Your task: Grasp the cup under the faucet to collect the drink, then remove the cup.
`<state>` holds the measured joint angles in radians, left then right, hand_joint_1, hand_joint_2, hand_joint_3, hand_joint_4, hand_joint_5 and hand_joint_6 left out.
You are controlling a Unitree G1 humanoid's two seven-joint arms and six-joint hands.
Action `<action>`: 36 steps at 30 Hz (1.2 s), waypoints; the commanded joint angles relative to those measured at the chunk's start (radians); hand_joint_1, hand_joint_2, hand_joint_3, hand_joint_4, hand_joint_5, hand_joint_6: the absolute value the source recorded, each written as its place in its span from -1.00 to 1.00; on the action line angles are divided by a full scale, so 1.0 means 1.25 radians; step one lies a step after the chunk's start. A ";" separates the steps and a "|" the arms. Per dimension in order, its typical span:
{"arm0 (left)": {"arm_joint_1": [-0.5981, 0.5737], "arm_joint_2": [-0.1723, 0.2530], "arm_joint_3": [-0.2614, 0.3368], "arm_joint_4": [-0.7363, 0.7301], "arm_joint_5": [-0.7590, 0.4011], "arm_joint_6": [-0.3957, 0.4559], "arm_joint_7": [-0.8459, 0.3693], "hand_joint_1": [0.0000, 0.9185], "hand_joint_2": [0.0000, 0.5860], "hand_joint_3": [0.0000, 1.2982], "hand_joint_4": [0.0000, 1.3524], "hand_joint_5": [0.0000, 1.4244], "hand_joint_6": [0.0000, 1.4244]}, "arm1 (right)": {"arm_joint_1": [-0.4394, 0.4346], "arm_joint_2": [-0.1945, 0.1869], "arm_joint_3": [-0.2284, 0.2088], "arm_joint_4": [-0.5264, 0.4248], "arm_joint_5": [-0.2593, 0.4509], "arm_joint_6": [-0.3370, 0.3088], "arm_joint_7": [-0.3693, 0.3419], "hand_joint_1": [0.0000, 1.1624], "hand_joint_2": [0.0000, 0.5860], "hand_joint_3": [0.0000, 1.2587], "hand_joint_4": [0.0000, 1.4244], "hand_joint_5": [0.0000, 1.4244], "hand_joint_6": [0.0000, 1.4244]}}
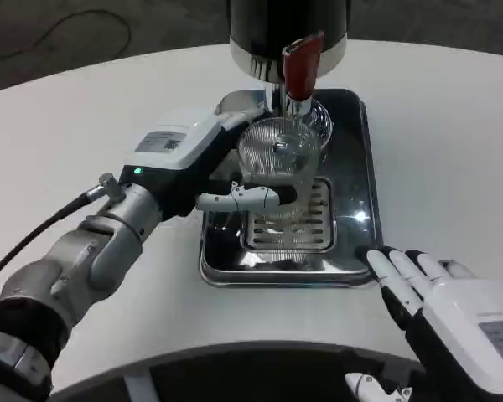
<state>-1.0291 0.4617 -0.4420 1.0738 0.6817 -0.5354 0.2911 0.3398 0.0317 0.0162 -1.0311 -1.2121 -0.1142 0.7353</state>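
A clear ribbed cup (278, 167) stands on the drip grate (306, 234) of a shiny metal tray (352, 180), right below the faucet (300, 99) with its red lever (302, 65). My left hand (214, 163) reaches in from the left and is open around the cup, with fingers (247, 198) across its near side. My right hand (436, 301) hovers above the table at the tray's front right corner, fingers spread and holding nothing.
The black and chrome dispenser body (289, 29) rises at the back of the tray. The white round table (444, 151) stretches to both sides. A black cable (33, 234) runs along my left forearm.
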 commanded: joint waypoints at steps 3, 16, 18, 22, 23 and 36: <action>-0.006 0.017 0.009 -0.029 -0.014 -0.037 -0.031 -0.88 -0.67 -0.82 -0.82 -0.54 -0.46 | 0.005 0.007 0.017 -0.013 -0.002 0.004 0.014 -0.65 0.44 -1.00 -1.00 -1.00 -1.00; 0.018 0.033 0.031 -0.071 -0.031 -0.070 -0.064 -0.91 -0.67 -0.89 -0.89 -0.56 -0.47 | 0.006 0.002 0.027 -0.013 -0.005 0.020 0.019 -0.64 0.45 -1.00 -1.00 -1.00 -1.00; 0.030 0.045 0.040 -0.090 -0.035 -0.076 -0.062 -0.93 -0.67 -0.87 -0.88 -0.54 -0.47 | 0.009 0.002 0.031 -0.013 -0.007 0.021 0.017 -0.64 0.46 -1.00 -1.00 -1.00 -1.00; 0.057 0.068 0.066 -0.124 -0.053 -0.088 -0.067 -0.94 -0.67 -0.84 -0.86 -0.53 -0.46 | 0.007 0.003 0.036 -0.013 -0.010 0.024 0.014 -0.64 0.46 -1.00 -1.00 -1.00 -1.00; 0.068 0.075 0.075 -0.136 -0.058 -0.095 -0.070 -0.95 -0.67 -0.83 -0.85 -0.51 -0.44 | 0.007 0.003 0.037 -0.013 -0.010 0.025 0.015 -0.64 0.46 -1.00 -1.00 -1.00 -1.00; 0.230 0.156 0.191 -0.272 -0.168 -0.182 -0.117 -0.92 -0.58 -0.55 -0.51 -0.30 -0.25 | -0.005 0.004 0.070 -0.013 -0.035 0.044 0.017 -0.64 0.46 -1.00 -1.00 -1.00 -1.00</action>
<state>-0.8014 0.6232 -0.2481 0.7770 0.5224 -0.7268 0.1632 0.3334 0.0319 0.0938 -1.0318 -1.2493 -0.0659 0.7509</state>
